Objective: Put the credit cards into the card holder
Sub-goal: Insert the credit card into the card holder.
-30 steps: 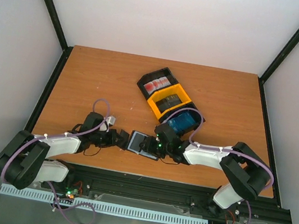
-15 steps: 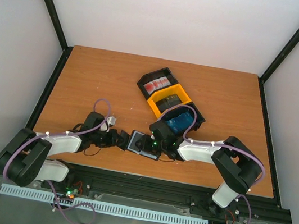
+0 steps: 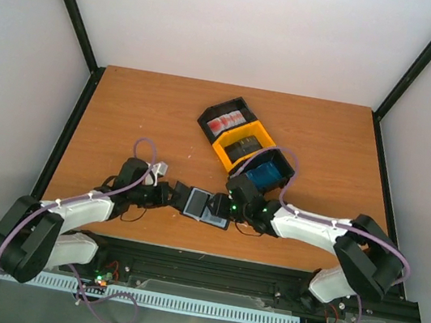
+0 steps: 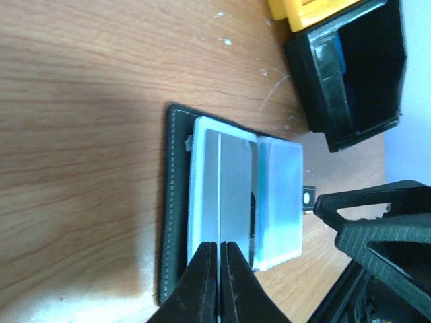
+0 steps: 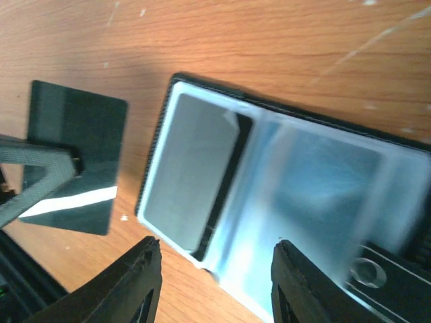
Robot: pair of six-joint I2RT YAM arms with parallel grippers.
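Observation:
The card holder lies open on the table near the front edge, its grey-blue clear pockets facing up. My left gripper is shut on a dark credit card with a white stripe. It holds that card on edge just left of the holder. My right gripper stands open over the holder's near edge, with nothing between its fingers. More credit cards sit in the bins: red-and-white, dark and blue.
The joined black-yellow-black bins stand diagonally behind the card holder, with the near black bin close to my right arm. The table's front edge runs just below both grippers. Bare wood lies to the left and at the back.
My left gripper has lifted its card slightly. The right arm's elbow swung in, then back out to the right, with its open gripper staying over the holder.

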